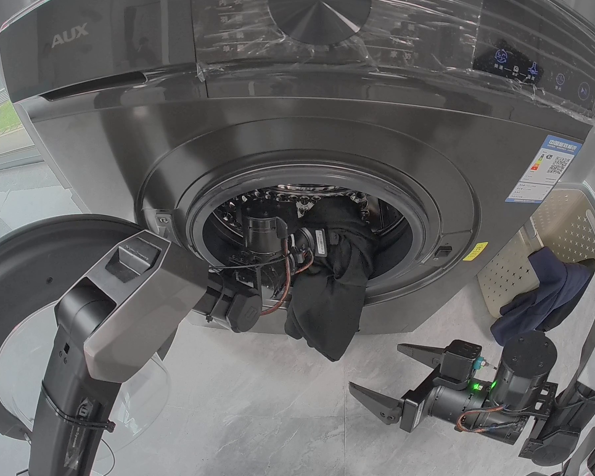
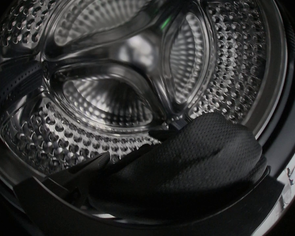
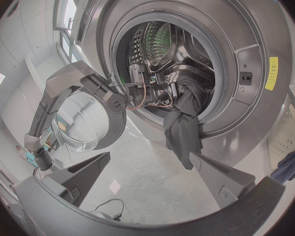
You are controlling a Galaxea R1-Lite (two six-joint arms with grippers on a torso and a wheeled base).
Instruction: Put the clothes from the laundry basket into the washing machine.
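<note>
Your left gripper [image 2: 144,158] is deep inside the washing machine [image 1: 377,133], with the steel drum [image 2: 105,99] open ahead of its fingers. One finger [image 2: 88,171] shows bare. The black garment [image 1: 330,292] lies bunched just beside it and covers the other side, so though the jaws stand wide open, I cannot tell whether they have any cloth in them.

At that gripper's fingers, the garment hangs down, clear of the wrist. Most of it hangs out over the door rim toward the floor.

Your right gripper [image 1: 377,368] hovers low over the floor, below and outside the opening, spread wide and holding nothing. The loose tail of the garment hangs just ahead of its fingertips. Behind it stands the laundry basket [image 1: 568,226], with a navy garment [image 1: 549,285] slung over the rim.

The main risk, as I judge it, is the withdrawal. So much cloth hangs at the left fingers that pulling straight back could drag the garment out with the arm and drop it on the floor. The fabric also hangs close to the wrist cable [image 1: 285,279] and could snag there. Any cloth left over the rim would foul the door [image 1: 20,279] when it closes.
</note>
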